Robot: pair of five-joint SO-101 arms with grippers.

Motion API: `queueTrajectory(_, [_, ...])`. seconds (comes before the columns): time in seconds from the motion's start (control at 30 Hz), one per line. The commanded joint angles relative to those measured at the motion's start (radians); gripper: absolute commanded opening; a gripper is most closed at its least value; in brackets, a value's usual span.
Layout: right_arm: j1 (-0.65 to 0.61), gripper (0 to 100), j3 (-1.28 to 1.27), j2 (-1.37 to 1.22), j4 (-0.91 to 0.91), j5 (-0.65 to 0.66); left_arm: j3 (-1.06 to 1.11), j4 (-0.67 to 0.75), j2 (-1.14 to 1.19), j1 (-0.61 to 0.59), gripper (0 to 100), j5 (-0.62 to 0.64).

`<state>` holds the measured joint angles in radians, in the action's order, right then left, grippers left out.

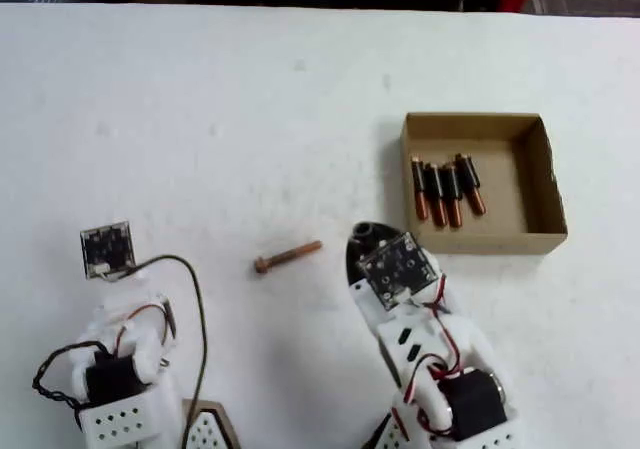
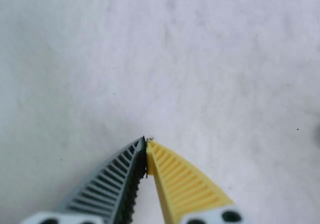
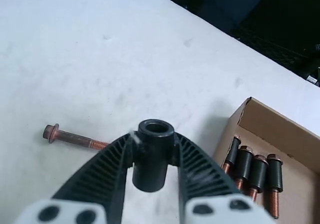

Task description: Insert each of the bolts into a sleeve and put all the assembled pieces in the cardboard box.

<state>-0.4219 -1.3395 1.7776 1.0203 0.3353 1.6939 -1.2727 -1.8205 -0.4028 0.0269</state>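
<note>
White tabletop (image 1: 200, 89) is bearing one loose bolt (image 1: 288, 257) mid-frame. Your right gripper (image 3: 154, 136) is clamping a black sleeve (image 3: 152, 159); your left gripper (image 2: 146, 143) is pressing together, empty. A tilted sleeve could jam the bolt.

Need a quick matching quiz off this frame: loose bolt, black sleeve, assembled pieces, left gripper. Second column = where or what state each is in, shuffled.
Things
1. loose bolt
2. black sleeve
3. assembled pieces
4. left gripper

Place or state
A. inside the cardboard box
B. shut on nothing, over bare table
C. lying flat on the table, apart from both arms
D. held in the right gripper

Pairs: 1-C, 2-D, 3-A, 4-B
</note>
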Motion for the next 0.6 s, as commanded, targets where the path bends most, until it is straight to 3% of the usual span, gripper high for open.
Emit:
queueTrajectory(0.0, [-0.005, 1.6, -0.018, 0.025, 0.001, -0.011, -0.002, -0.012, -0.008, -0.004, 2, -0.041])
queueTrajectory(0.37, [-0.004, 1.6, -0.086, 0.025, -0.016, -0.011, -0.141, -0.014, -0.004, -0.004, 2, -0.072])
queueTrajectory(0.57, [-0.004, 1.7, -0.146, 0.025, -0.071, -0.009, -0.325, -0.098, -0.002, 0.002, 2, -0.071])
